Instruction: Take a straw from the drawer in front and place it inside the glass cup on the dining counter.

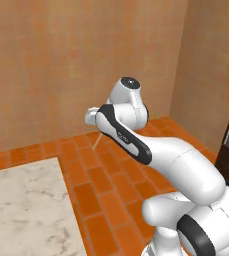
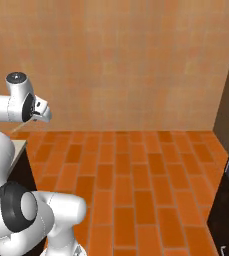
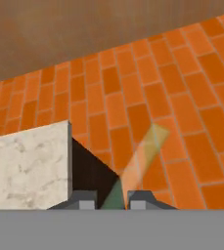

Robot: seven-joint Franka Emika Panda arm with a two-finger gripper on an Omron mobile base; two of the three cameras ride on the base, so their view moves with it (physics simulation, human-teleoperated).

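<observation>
While over brick floor (image 3: 182, 97), straw (image 3: 140, 158) in end effector (image 3: 114, 199).

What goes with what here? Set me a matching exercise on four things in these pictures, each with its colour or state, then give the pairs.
Things:
1. straw
2. counter
3. floor
4. wall

Descriptions:
A. orange brick tiles
B. pale marbled stone
C. pinched in the gripper
D. plain tan

Pairs: 1-C, 2-B, 3-A, 4-D
</observation>
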